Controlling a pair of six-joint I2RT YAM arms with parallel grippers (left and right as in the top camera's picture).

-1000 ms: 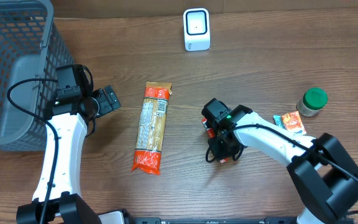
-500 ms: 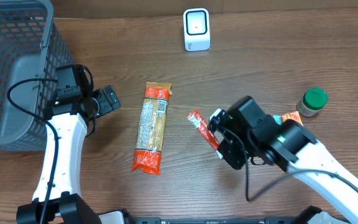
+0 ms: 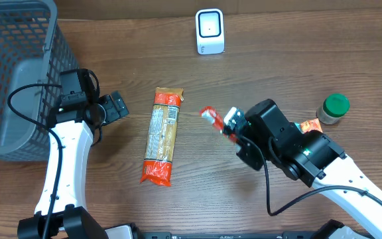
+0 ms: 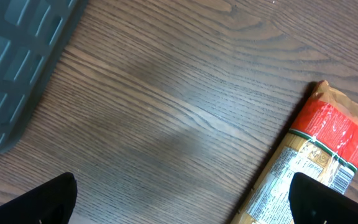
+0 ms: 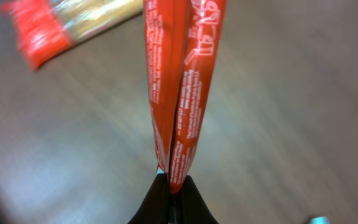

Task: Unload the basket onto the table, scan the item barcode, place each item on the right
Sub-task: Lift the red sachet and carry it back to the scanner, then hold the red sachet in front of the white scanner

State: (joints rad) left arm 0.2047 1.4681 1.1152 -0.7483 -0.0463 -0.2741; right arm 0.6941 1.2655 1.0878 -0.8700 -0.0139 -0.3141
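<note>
A thin red sachet [image 3: 210,115] hangs above the table, and my right gripper [image 3: 229,127] is shut on its lower end. In the right wrist view the sachet [image 5: 182,81] rises folded lengthwise out of the pinched gripper [image 5: 173,186]; white print shows on it, but I see no barcode. The white scanner [image 3: 209,31] stands at the far edge of the table, well beyond the sachet. My left gripper [image 3: 118,106] is open next to the basket, nothing between its fingers [image 4: 48,199], above bare wood.
A long pasta packet [image 3: 162,136] lies mid-table, its red end in the left wrist view [image 4: 316,162]. A grey mesh basket [image 3: 5,73] fills the far left. A green-lidded jar [image 3: 332,109] and an orange packet [image 3: 310,129] sit to the right.
My right arm has lifted the red sachet off the table almost straight up. The left arm has not moved.
</note>
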